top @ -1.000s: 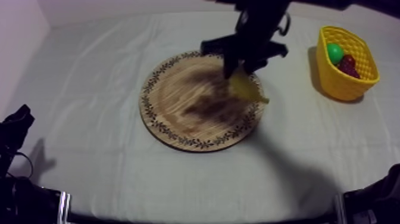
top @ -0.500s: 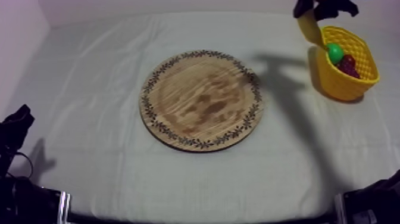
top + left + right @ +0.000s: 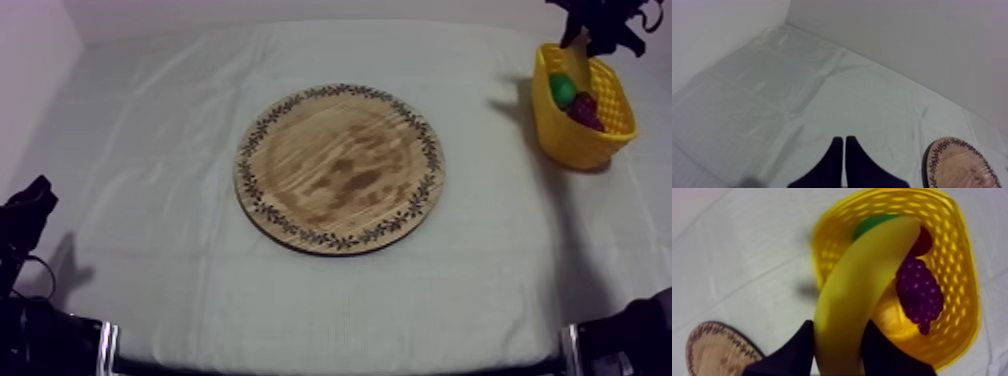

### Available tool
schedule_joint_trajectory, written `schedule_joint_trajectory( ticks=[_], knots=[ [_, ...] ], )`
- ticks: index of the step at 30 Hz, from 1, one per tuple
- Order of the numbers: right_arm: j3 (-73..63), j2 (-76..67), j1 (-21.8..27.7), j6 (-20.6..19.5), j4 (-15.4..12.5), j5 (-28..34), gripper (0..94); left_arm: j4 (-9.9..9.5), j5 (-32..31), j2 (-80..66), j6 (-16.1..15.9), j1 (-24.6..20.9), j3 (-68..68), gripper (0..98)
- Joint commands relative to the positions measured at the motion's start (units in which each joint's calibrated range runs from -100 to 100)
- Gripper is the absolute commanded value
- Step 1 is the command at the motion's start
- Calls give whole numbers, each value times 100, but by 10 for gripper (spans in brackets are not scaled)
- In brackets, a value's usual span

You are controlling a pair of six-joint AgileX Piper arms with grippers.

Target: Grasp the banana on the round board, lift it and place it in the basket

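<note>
The round wooden board (image 3: pixel 340 168), its grain scorched brown and its rim ringed with a dark leaf pattern, lay flat and bare in the middle of the worktop (image 3: pixel 150 120) under a smooth grey-white cloth. The yellow basket (image 3: pixel 585 105), a rectangular plastic lattice with an open weave, stood at the worktop's far right, well apart from the board.

The right claw (image 3: pixel 839 338) hung over the basket, its two black fingers closed round the banana (image 3: pixel 867 283), a smooth, curved yellow toy whose far end reached over the basket's opening. Beneath it lay a knobbly purple bunch of grapes (image 3: pixel 917 290), a small red fruit (image 3: pixel 924 238) and a glossy green fruit (image 3: pixel 872 224). The left claw (image 3: pixel 843 145) rested low at its own side, fingers together in a narrow wedge, the board well off to its right.

A second before, the banana had been gripped above the board's right rim; half a second before, it was at the basket's rim; now it was over the basket. The left arm had not moved.

Counted: one board, one basket, one banana, one bunch of grapes, one red fruit, one green fruit, two claws.
</note>
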Motion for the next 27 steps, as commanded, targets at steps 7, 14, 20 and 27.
schedule_joint_trajectory(
  ticks=[7, 14, 20, 27],
  knots=[
    [-26, 75, 146, 79, -58, -94, 535, -2, 0, 4, 0, -1, 0, 1],
    [158, -609, 123, 326, -221, 184, 574, -2, 0, 4, 1, -1, 0, 1],
    [726, -1905, 105, 678, -422, 236, 500, -2, 0, 4, 0, -1, 0, 1],
    [1477, -3670, -20, 1072, -672, 333, 316, -2, 0, 4, 0, -1, 0, 1]
  ],
)
